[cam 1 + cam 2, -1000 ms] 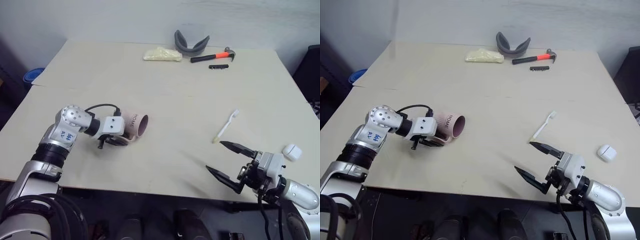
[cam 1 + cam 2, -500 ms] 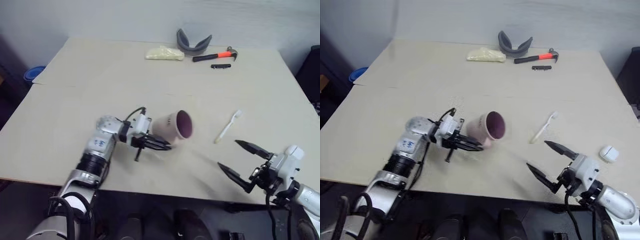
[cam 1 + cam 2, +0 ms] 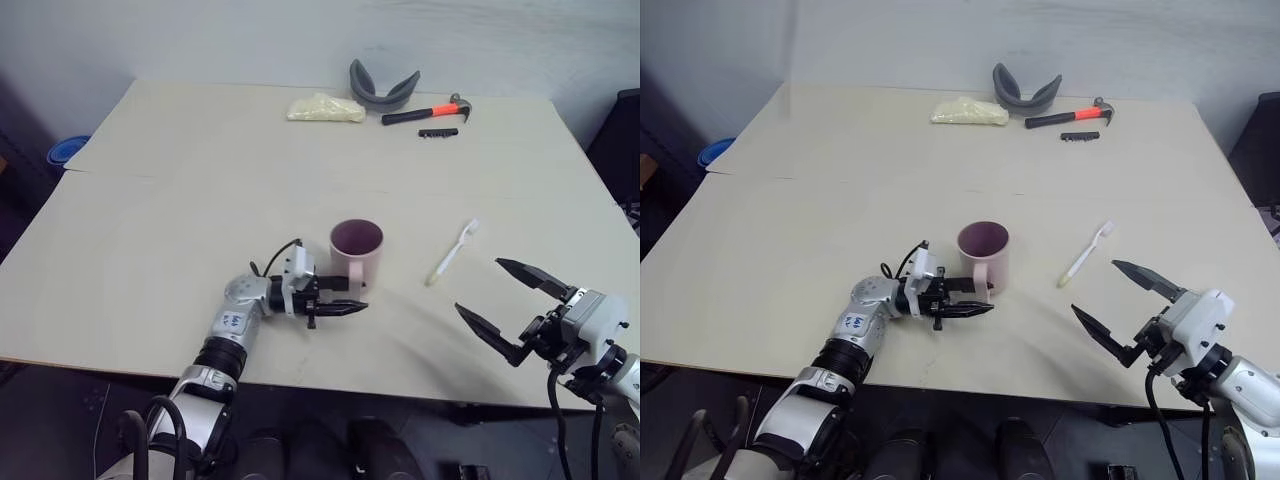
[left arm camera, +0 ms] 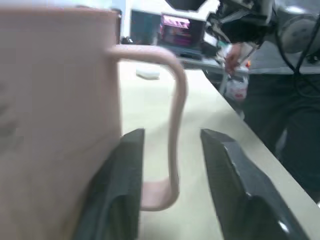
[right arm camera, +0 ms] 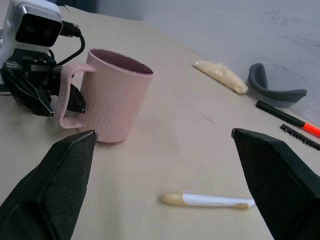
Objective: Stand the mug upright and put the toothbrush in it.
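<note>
mug upright now: your pale pink ceramic mug (image 3: 356, 250) stands mid-table, tipped up from its side a second ago. left gripper (image 3: 975, 298) has loosened, fingers straddling the handle. right gripper (image 3: 508, 302) waits spread beside the slim white toothbrush (image 3: 453, 252).

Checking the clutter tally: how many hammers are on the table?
1: the hammer lies at the table's far edge, beside the grey curved piece.
</note>
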You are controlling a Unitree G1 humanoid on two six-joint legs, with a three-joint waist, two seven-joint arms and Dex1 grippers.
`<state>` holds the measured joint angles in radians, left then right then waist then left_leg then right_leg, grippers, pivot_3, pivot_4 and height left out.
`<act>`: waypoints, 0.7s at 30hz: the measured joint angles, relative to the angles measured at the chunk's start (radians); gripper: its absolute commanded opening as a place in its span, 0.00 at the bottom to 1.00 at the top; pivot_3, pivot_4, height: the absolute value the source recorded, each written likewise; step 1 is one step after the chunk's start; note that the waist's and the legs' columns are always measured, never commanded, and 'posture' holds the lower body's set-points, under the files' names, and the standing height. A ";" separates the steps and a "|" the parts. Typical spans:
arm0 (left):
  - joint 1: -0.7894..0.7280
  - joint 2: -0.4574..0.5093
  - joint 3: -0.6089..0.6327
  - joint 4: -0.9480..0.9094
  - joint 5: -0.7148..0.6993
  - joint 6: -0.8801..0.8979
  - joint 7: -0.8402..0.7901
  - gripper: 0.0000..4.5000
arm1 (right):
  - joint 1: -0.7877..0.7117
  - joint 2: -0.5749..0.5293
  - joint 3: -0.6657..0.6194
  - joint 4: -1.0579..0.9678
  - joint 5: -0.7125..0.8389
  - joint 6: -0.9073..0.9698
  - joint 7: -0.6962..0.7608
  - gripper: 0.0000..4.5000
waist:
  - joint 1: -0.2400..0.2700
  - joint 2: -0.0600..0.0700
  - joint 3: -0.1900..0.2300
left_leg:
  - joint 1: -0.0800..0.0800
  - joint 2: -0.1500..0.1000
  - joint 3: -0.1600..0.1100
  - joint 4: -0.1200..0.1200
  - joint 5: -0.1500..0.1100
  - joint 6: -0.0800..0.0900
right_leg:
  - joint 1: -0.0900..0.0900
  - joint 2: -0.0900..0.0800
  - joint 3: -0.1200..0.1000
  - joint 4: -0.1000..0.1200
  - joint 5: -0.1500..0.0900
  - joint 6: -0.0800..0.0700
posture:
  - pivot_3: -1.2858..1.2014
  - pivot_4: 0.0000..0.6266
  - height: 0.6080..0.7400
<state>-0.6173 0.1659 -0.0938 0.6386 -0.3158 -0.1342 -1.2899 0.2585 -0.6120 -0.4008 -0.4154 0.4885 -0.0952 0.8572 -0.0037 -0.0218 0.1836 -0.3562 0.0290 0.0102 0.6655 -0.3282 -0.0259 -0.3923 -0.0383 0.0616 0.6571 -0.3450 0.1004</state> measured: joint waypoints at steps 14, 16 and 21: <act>0.253 0.339 0.114 -0.364 -0.070 0.176 -0.040 1.00 | 0.281 0.014 -0.139 -0.031 0.084 0.080 0.010 1.00 | -0.001 0.000 0.000 | 0.000 0.002 -0.003 -0.003 -0.001 0.000 | 0.001 -0.007 0.001 -0.002 0.000 -0.001 | 0.52 0.24 1.00; 0.297 0.418 0.191 -0.435 -0.130 0.255 -0.021 1.00 | 0.354 0.044 -0.186 -0.045 0.090 0.078 0.008 1.00 | -0.002 0.000 0.000 | -0.001 0.002 -0.006 -0.003 -0.001 -0.001 | 0.002 -0.008 0.002 -0.003 -0.001 -0.002 | 0.52 0.24 1.00; 0.337 0.560 0.386 -0.512 -0.217 0.352 0.035 1.00 | 0.317 0.037 -0.182 -0.115 0.091 0.195 -0.096 1.00 | -0.024 0.000 0.000 | 0.000 0.001 -0.006 -0.004 -0.001 -0.001 | 0.002 -0.011 0.001 -0.003 -0.001 -0.003 | 0.52 0.24 1.00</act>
<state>-0.2806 0.7263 0.2920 0.1266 -0.5327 0.2180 -1.2544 0.5757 -0.5750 -0.5832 -0.5303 0.5793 0.0997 0.7609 -0.0277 -0.0214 0.1836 -0.3564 0.0305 0.0042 0.6619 -0.3295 -0.0265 -0.3901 -0.0489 0.0628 0.6542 -0.3459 0.0977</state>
